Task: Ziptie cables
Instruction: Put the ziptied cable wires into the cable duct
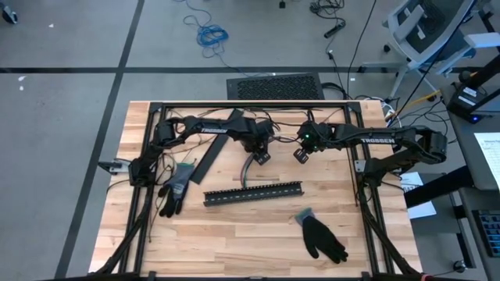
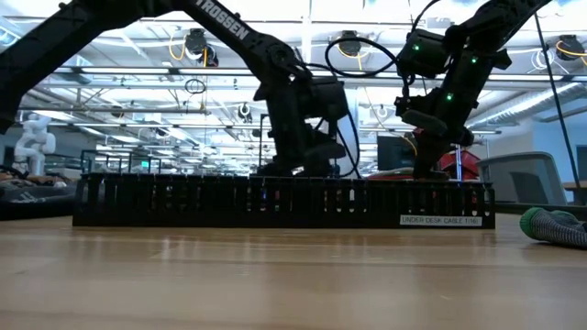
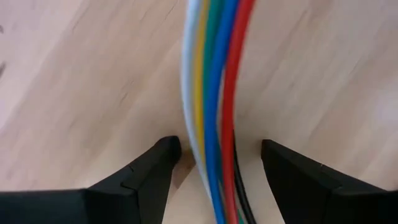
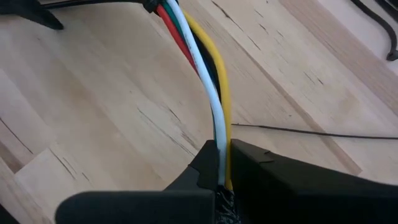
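Observation:
The cables (image 3: 211, 93) are a bundle of white, yellow, green, blue and red wires, seen as a grey curve (image 1: 248, 168) behind the black slotted strip (image 1: 254, 193). My left gripper (image 3: 221, 150) points down over them and is open, one finger on each side of the bundle. My right gripper (image 4: 222, 149), just to the right (image 1: 301, 154), is shut on the same bundle. In the low view both grippers (image 2: 298, 165) (image 2: 426, 165) reach down behind the strip (image 2: 275, 202), which hides the cables. My right gripper pinches the bundle between its two fingers, with the white and yellow wires (image 4: 219, 134) showing right where they leave the fingertips. The fingers come slanting down from the table's right side. From the hold the wires run off in a bend toward my left gripper.
A flat black bar (image 1: 215, 152) lies left of my left gripper. One dark glove (image 1: 176, 187) lies at the left, another (image 1: 322, 236) at the near right. A thin black strand (image 4: 298, 132) crosses the wood. Bare table lies in front of the strip.

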Tool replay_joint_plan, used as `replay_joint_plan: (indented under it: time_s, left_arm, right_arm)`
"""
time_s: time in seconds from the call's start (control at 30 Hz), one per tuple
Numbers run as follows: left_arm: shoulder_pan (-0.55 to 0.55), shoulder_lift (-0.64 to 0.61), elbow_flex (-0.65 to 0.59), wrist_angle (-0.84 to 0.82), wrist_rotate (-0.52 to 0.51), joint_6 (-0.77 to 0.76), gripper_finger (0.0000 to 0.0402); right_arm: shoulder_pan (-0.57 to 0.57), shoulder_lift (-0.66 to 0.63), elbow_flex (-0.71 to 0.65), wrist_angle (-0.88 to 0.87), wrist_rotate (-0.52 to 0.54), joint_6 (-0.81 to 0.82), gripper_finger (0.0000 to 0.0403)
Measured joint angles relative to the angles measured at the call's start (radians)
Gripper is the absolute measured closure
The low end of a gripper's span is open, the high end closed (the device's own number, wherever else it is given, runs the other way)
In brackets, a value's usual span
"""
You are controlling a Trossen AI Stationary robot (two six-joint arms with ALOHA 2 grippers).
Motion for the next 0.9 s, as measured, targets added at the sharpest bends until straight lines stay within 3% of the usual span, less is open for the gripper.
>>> replay_joint_plan:
  time_s: [0.17, 0.53, 0.77, 0.9]
  left_arm:
    - [0.008, 0.001, -0.056, -0.001, 0.065, -0.029, 0.016]
    - [-0.016, 0.001, -0.058, -0.03, 0.004, -0.003, 0.0217]
    - [-0.031, 0.001, -0.058, -0.051, -0.029, -0.015, 0.0222]
    - [-0.047, 0.0, -0.058, -0.082, -0.105, -0.016, 0.0222]
  right_arm:
    - [0.0, 0.0, 0.0, 0.001, 0.0, -0.008, 0.0399]
    - [-0.001, 0.0, 0.0, 0.015, 0.005, -0.008, 0.0399]
    - [-0.046, 0.0, 0.0, 0.065, 0.037, 0.043, 0.0399]
    - [-0.087, 0.0, 0.0, 0.073, 0.051, 0.068, 0.0399]
